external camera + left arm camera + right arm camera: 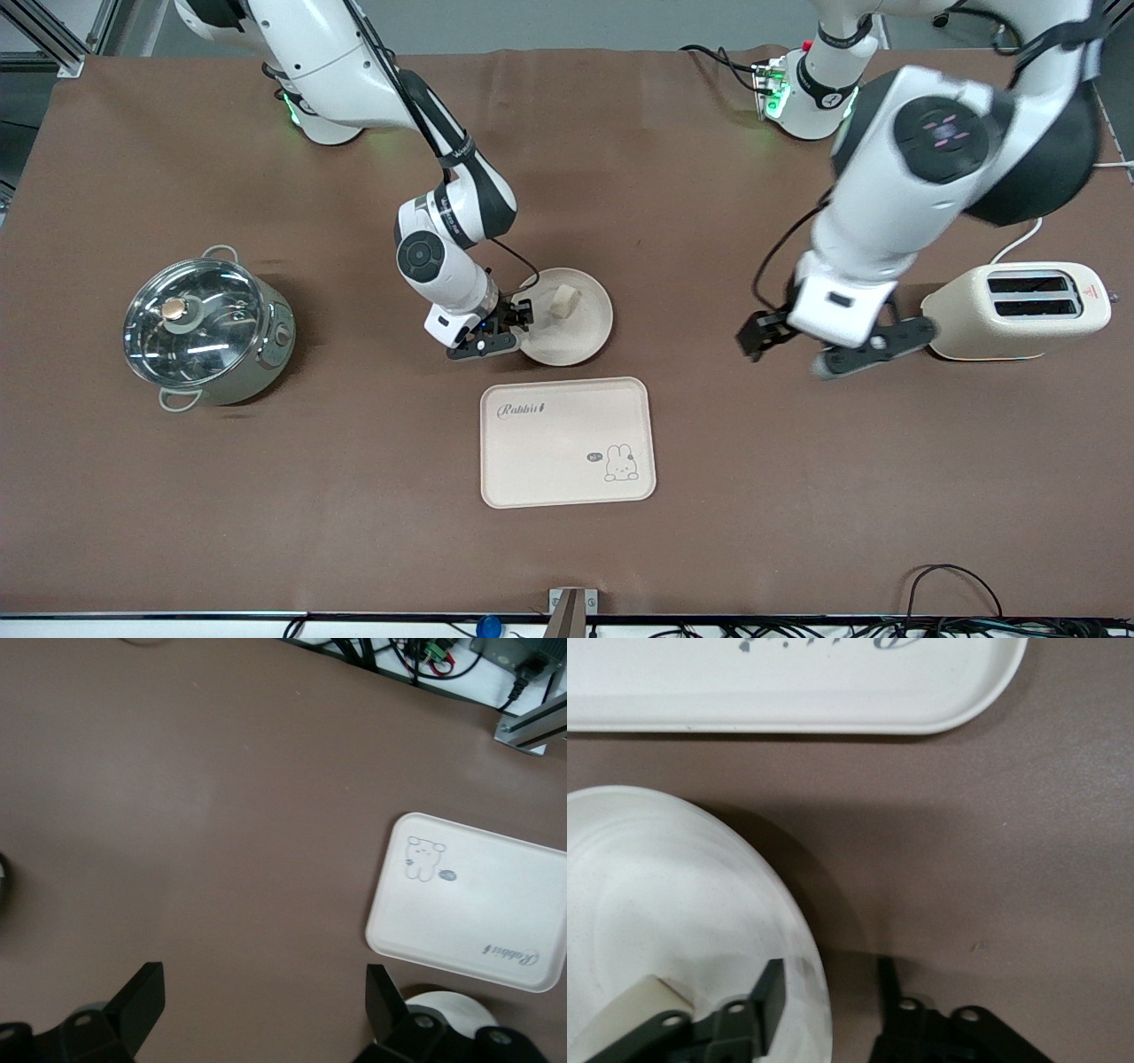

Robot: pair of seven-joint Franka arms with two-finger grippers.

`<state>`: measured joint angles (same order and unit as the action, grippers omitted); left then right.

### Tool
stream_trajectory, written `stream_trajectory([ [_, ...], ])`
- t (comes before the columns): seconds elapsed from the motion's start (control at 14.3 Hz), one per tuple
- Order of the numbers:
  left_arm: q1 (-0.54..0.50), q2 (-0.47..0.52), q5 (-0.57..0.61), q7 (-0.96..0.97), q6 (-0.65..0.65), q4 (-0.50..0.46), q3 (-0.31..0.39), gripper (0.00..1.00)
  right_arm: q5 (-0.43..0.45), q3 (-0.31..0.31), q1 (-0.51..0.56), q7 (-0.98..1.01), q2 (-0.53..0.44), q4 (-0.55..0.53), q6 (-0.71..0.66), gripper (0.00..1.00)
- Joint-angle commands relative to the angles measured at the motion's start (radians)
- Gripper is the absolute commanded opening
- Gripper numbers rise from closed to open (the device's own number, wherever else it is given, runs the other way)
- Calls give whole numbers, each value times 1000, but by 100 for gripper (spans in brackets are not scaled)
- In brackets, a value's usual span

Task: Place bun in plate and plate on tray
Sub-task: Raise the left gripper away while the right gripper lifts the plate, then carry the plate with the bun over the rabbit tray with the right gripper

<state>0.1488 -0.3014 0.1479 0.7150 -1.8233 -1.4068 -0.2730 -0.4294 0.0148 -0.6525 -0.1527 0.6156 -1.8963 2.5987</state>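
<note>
Bun on plate, plate beside tray.
I see the pale, blocky bun (563, 301) on the round cream plate (580, 341); my right gripper (505, 330) straddles its rim, jaws apart. Rabbit-printed tray (567, 441) lies nearer the camera. Left gripper (793, 341) hangs spread wide over bare table.

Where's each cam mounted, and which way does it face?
Front view: high across the table, facing both arm bases; shows both arms, right tool at the plate rim, left tool open over bare table beside the toaster.
Left wrist view: on the left wrist, looking down at table and tray; its own fingers show.
Right wrist view: on the right wrist, looking down at the plate rim between its fingers.
Shared: all three show the tray and the plate.
</note>
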Motion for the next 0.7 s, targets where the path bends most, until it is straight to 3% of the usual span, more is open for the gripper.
stream_trajectory([
  [0.0, -56, 69, 19, -151, 88, 0, 3, 100, -23, 2, 2, -1, -7, 3, -14, 2],
  [0.35, -170, 200, -8, -471, 211, -15, 8, 100, -23, -6, -4, -1, -77, -38, -8, 0],
  [0.49, -152, 276, -60, -511, 243, -64, 78, 100, -70, -38, 16, 2, -181, -87, -22, 0],
  [0.63, -111, 367, -152, -526, 249, -162, 176, 100, -101, -36, 39, 10, -253, -87, -136, 0],
])
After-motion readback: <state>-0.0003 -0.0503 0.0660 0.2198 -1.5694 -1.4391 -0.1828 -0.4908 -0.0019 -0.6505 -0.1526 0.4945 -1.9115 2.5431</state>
